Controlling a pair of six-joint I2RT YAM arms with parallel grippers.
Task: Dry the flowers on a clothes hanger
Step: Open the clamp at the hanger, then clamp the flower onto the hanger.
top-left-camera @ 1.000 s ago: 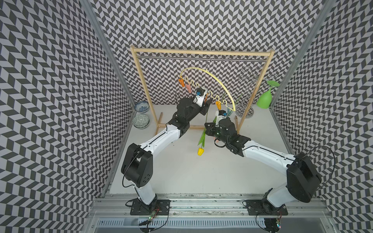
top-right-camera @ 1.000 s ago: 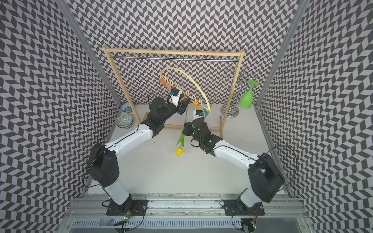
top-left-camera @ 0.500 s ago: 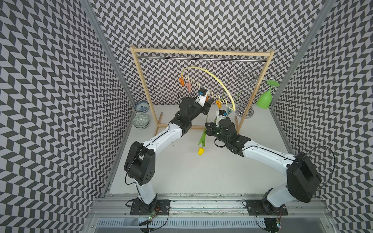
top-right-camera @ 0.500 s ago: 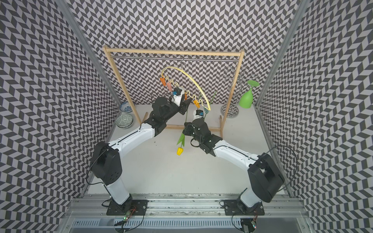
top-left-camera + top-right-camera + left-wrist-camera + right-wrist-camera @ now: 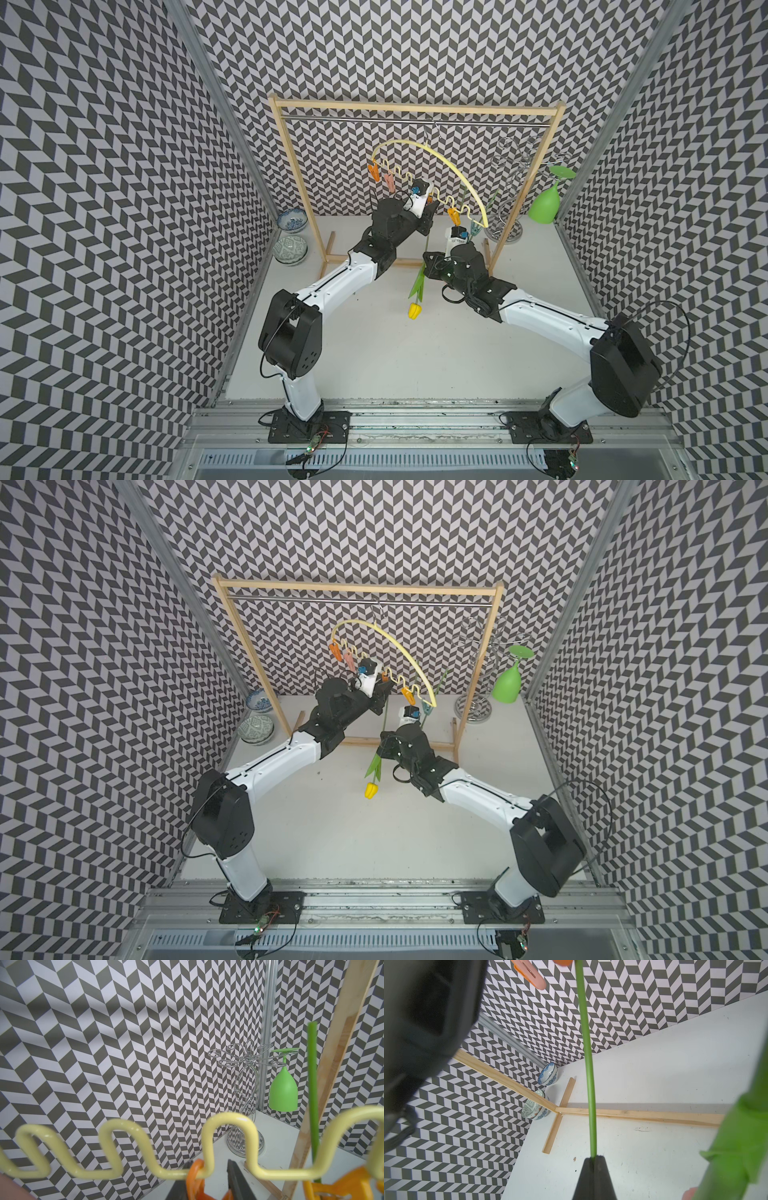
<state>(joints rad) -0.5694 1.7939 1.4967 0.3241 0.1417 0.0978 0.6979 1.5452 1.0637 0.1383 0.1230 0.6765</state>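
The clothes hanger (image 5: 451,161) hangs by its metal hook from the rail (image 5: 353,120) of the wooden rack (image 5: 415,109). It sits tilted, with the end nearer the left arm higher. The left gripper (image 5: 209,1164) is raised to the wavy lower bar (image 5: 228,1122). Its jaws are drawn in narrowly on an orange clothespin (image 5: 195,1180) that hangs from that bar, and each finger meets one leg of the pin. The right gripper (image 5: 593,1162) is fully closed on the green stem (image 5: 588,1064) of the yellow tulip (image 5: 414,311). In both top views the tulip hangs bloom-down above the table (image 5: 374,353), between the two arms. Its stem runs up toward the pin in the left gripper (whether that pin has hold of it cannot be told). Two further stems (image 5: 461,195) rise near a second orange pin (image 5: 453,215) and a blue pin (image 5: 474,226) at the hanger's lower end.
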